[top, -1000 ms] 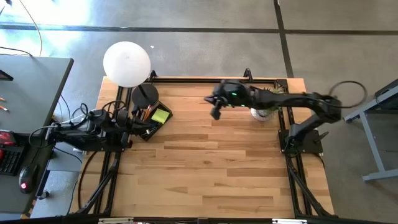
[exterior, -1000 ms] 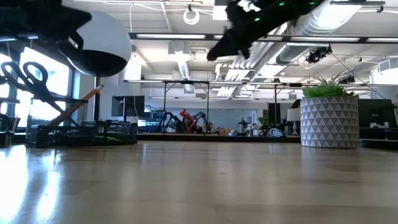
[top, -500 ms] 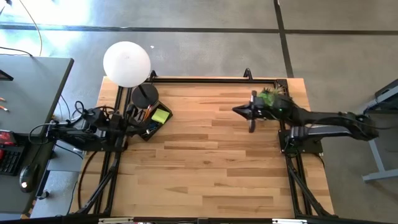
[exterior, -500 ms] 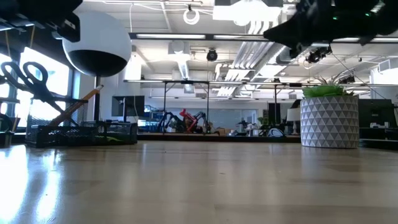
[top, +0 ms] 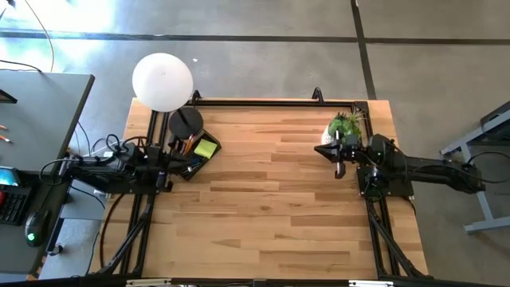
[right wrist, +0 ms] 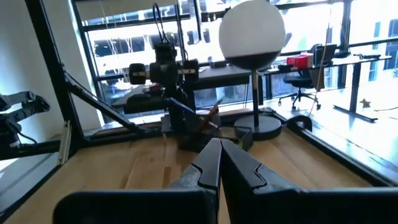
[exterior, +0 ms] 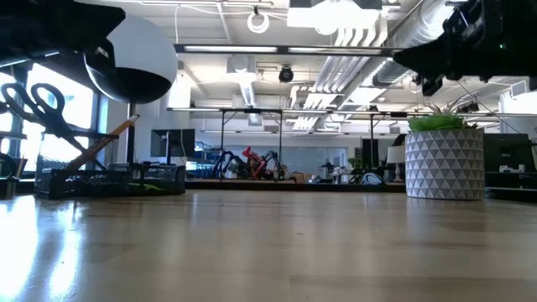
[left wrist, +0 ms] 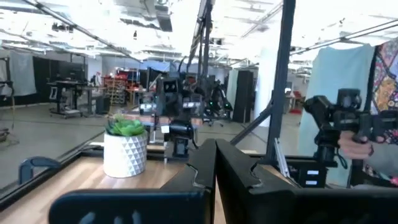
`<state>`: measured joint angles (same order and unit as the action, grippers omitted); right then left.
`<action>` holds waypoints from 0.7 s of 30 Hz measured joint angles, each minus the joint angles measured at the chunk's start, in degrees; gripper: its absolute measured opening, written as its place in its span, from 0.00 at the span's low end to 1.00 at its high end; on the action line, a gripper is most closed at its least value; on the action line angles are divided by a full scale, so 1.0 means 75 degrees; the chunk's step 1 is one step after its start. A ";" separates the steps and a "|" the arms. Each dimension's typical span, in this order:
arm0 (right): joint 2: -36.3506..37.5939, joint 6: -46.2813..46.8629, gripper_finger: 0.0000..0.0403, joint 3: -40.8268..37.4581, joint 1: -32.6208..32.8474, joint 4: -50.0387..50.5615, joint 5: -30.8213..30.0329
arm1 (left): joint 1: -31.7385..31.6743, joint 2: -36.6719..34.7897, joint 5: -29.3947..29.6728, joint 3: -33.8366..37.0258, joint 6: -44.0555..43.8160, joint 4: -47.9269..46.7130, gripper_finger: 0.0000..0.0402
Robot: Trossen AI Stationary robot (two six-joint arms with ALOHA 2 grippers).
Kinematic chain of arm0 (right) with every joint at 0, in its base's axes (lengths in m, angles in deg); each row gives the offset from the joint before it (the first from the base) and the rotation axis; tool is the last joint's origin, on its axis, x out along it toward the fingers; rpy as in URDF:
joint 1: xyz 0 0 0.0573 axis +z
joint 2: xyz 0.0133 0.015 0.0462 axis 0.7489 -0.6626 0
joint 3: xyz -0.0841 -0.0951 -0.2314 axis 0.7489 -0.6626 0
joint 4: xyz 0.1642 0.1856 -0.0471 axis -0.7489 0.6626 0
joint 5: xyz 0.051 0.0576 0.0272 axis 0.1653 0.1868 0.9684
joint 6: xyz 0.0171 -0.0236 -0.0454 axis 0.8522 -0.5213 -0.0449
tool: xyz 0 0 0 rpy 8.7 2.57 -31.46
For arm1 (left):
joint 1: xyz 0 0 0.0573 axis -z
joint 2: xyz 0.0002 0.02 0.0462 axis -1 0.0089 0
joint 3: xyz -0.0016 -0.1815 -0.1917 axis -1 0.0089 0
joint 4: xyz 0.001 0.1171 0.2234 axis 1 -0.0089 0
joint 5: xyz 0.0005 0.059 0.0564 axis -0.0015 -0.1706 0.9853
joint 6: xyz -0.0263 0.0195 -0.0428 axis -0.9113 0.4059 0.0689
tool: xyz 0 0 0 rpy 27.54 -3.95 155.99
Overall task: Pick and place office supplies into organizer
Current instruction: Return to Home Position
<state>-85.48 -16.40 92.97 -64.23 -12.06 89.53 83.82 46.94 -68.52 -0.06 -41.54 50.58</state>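
The black organizer (top: 194, 157) sits at the table's far left, beside the lamp base. It holds a yellow sticky-note pad (top: 205, 148), and orange pencils (exterior: 107, 139) and scissors (exterior: 33, 107) stand up out of it. The right wrist view shows the organizer (right wrist: 202, 135) far across the table. My left gripper (top: 166, 165) hovers shut just left of the organizer; its fingers (left wrist: 216, 163) meet. My right gripper (top: 339, 165) is shut and empty in the air at the right side, next to the potted plant; its fingers (right wrist: 219, 163) are closed together.
A white globe lamp (top: 162, 80) on a round black base (top: 185, 121) stands behind the organizer. A potted green plant (top: 343, 127) in a white faceted pot (exterior: 444, 164) stands at the far right. Bare wood (top: 271, 207) spreads between the two arms.
My right arm has drawn back from above the far middle of the table toward the right edge, ending beside the plant with its fingers pointing across the table toward the organizer. The left arm and the organizer's contents have stayed where they were.
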 joint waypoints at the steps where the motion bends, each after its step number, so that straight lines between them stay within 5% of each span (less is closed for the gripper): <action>1: 0.0113 0.0038 0.01 -0.0149 0.0000 0.0000 0.0000 | 0.0000 0.0000 -0.0025 -0.0006 0.0000 0.0017 0.00; 6: 0.0571 0.0161 0.00 -0.0873 0.0000 -0.0013 -0.0003 | 0.0006 0.0000 -0.0534 -0.0009 0.0114 -0.0075 0.00; 21: 0.0747 -0.0072 0.01 -0.0881 0.0000 0.0095 0.0433 | 0.0003 0.0029 -0.0607 0.0216 -0.0111 0.0285 0.00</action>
<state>-79.88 -16.94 86.36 -64.22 -11.35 92.77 83.84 47.16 -73.08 1.56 -42.37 52.72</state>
